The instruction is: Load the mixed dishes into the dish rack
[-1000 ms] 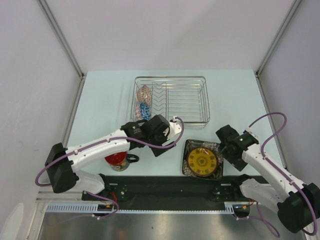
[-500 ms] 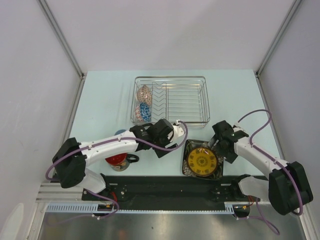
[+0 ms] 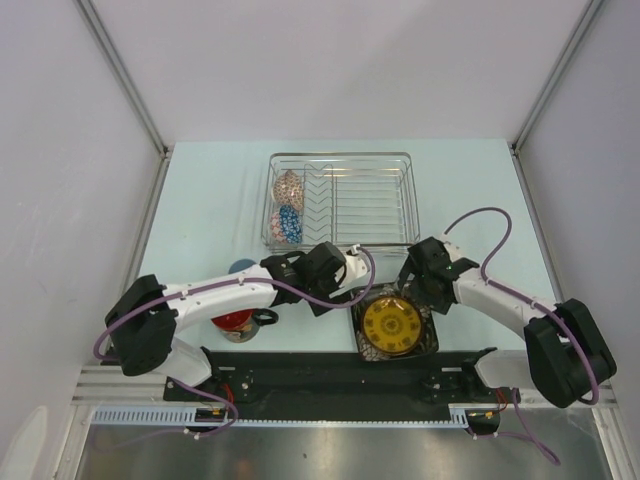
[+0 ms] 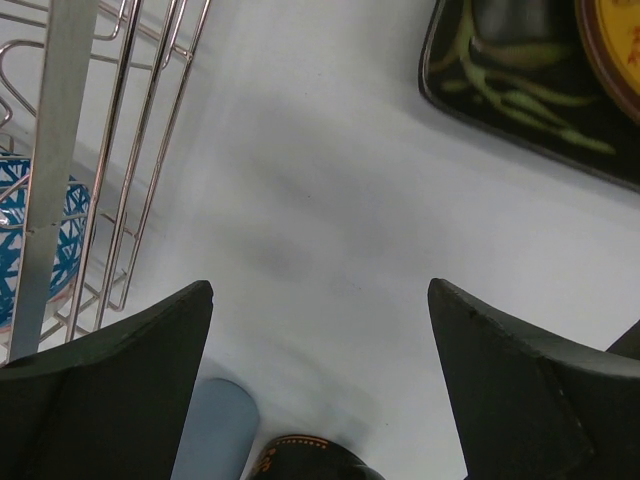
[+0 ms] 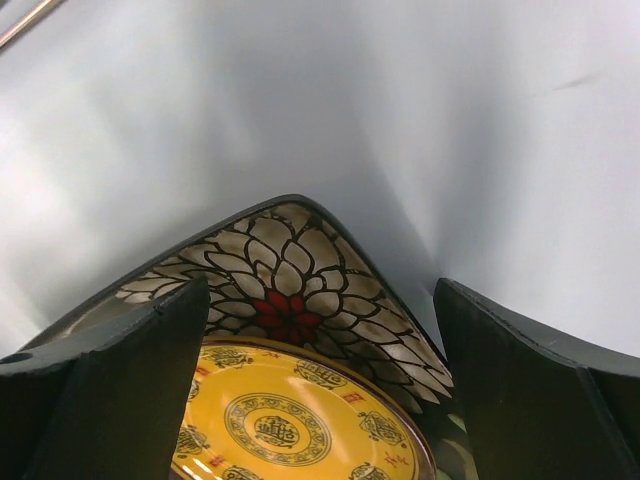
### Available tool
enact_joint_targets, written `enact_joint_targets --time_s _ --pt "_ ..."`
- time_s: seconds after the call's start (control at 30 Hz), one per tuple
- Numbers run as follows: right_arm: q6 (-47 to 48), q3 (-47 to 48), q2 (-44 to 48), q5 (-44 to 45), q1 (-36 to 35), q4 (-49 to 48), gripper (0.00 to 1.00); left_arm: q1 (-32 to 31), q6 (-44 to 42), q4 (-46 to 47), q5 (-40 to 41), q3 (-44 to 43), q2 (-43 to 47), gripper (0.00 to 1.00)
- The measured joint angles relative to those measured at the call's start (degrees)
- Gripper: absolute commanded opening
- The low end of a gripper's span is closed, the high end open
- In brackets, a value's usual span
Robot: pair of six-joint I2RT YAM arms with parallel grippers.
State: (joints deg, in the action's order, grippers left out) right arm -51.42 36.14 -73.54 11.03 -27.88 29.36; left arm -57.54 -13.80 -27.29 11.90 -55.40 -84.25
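The dish rack (image 3: pixel 345 200) holds the reddish-white patterned bowl (image 3: pixel 289 187) and the blue-patterned bowl (image 3: pixel 287 224) on edge at its left end. The dark square plate (image 3: pixel 393 322) lies flat on the table near the front. My right gripper (image 3: pixel 412 285) is open, and a far corner of the plate (image 5: pixel 290 400) sits between its fingers (image 5: pixel 110 380). My left gripper (image 3: pixel 335 290) hangs open over bare table between rack (image 4: pixel 120 150) and plate (image 4: pixel 530 80), holding nothing. The red-inside mug (image 3: pixel 235 322) and the light-blue cup (image 3: pixel 241 267) stand by the left arm.
The left arm stretches across the table above the mug and cup. In the left wrist view the cup (image 4: pixel 215 440) and mug rim (image 4: pixel 310 462) show just below the open fingers. Metal frame posts and white walls border the table.
My right gripper swung left and came down over the plate's far corner; the plate shifted slightly left. My left gripper came down a little.
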Motion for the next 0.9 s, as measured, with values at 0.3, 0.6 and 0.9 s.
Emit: enact_joint_targets --time_s 0.3,0.6,0.9 --pt "-6.64 4.0 -5.77 -1.6 -12.26 -4.9 1.0 0.0 -0.35 -0.66 -0.04 0.15 0.59 0.93" --pt "-5.33 6.36 -6.12 -2.38 -9.31 -1.97 1.0 0.0 -0.35 -5.03 -0.94 0.04 4.28 0.93" --pt "0.15 6.34 14.05 -1.22 -3.67 9.77 1.0 -0.11 -2.75 -9.92 -5.33 -0.22 11.34 0.91"
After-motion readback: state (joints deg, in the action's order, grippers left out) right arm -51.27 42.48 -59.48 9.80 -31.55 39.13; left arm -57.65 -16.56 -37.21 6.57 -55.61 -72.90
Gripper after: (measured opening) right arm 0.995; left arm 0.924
